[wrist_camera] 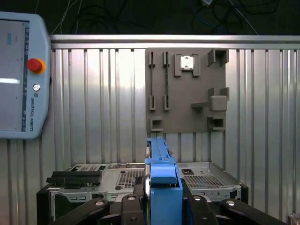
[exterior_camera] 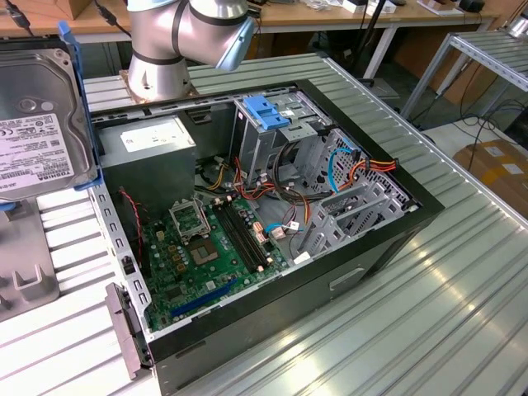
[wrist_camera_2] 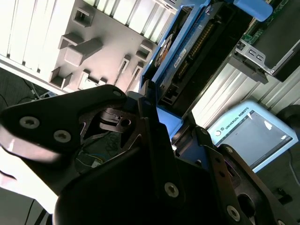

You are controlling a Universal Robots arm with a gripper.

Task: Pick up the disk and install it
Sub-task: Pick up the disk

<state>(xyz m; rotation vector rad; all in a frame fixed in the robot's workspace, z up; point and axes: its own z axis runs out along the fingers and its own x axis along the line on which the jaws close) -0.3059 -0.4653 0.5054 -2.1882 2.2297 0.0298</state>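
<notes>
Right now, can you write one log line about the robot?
holding: flat grey-metal disk with blue plastic rails | gripper: shut on disk | disk place: in the air, outside open black computer case | installed: not yet

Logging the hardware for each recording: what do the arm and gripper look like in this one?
The arm is made of thick, silver-grey metal cylinders, with a light blue cap on one joint. The gripper is matt black, built from flat, angular link plates with rounded ends. Round silver screws pin the plates together.
</notes>
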